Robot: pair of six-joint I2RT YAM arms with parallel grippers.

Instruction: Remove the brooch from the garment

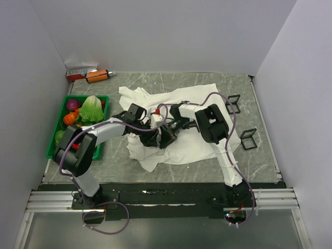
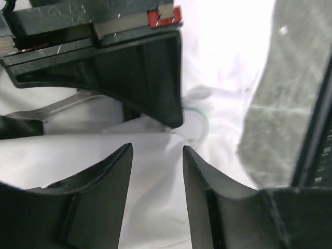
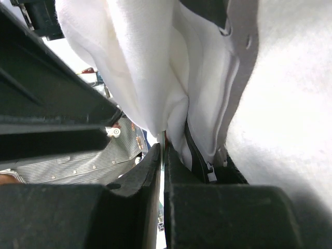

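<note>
White garment (image 1: 192,148) in bunched folds (brooch visible as a thin ring)

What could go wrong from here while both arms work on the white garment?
1. The brooch shows only as a thin ring, so the open left gripper may close on bare white garment.
2. The right gripper pinches only a thin fold; it could slip out.
3. Both grippers sit very close together and might bump.
</note>
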